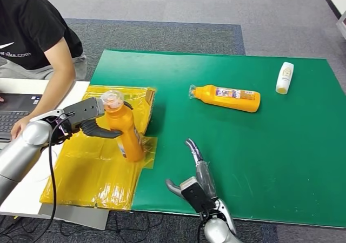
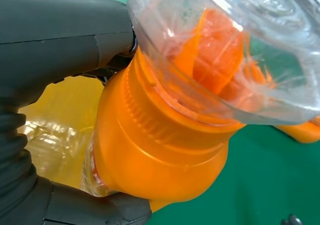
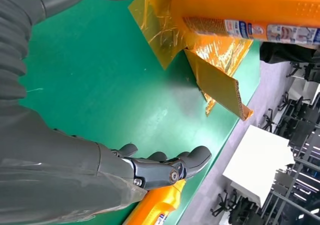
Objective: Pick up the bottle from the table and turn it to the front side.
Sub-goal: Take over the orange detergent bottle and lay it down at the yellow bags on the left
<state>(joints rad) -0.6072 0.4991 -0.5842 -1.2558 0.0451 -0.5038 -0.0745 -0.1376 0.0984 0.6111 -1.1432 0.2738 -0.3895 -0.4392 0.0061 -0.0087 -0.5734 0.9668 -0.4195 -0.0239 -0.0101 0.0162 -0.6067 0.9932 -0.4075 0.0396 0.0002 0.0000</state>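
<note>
Right hand idles over the mat's near edge, fingers apart. Left hand clamps the bottle upright near the left edge, probably to turn it frontward.

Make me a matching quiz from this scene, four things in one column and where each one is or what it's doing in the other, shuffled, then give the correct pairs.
Things
1. left hand
2. right hand
3. white bottle
4. orange bottle lying down

Places or states
A. near the far right corner of the green mat
B. on its side at mid-mat, cap toward the yellow sheet
C. gripping an upright orange bottle with a clear cap over the yellow sheet
D. fingers spread above the mat's near edge, holding nothing

Pairs: 1-C, 2-D, 3-A, 4-B
</note>
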